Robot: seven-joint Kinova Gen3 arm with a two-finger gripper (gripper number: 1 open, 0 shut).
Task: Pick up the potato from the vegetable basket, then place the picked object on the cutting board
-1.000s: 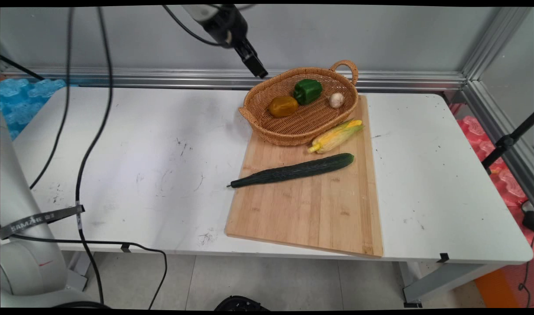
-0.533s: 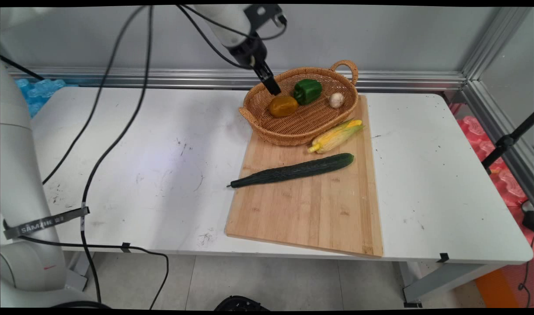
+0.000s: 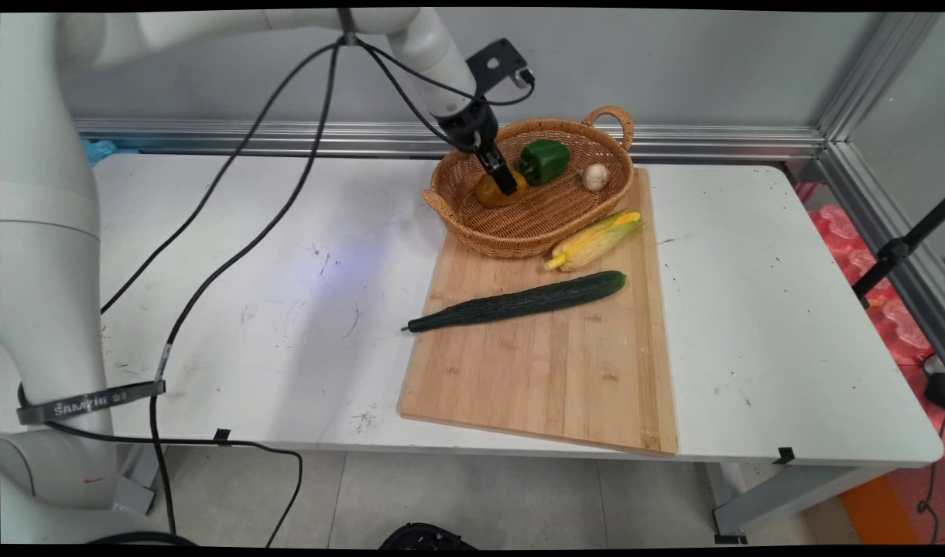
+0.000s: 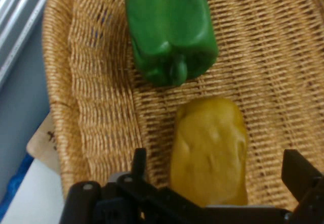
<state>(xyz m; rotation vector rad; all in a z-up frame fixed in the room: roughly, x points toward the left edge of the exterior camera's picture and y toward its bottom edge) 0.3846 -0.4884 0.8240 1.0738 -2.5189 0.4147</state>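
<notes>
My fingers (image 4: 217,171): spread open, one on each side of the yellow pepper (image 4: 210,148), not clenched on it. Pepper: in the basket (image 3: 530,224), left part, long axis running straight ahead between the fingers; green pepper (image 4: 169,29) just beyond

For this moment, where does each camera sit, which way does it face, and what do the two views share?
Main view: fixed above the table's near side, facing the back wall; shows the white arm, cables and gripper inside the basket.
Hand view: on the hand, looking along the open gripper; linkage and fingers show.
Shared: yellow pepper, green pepper, basket.
</notes>
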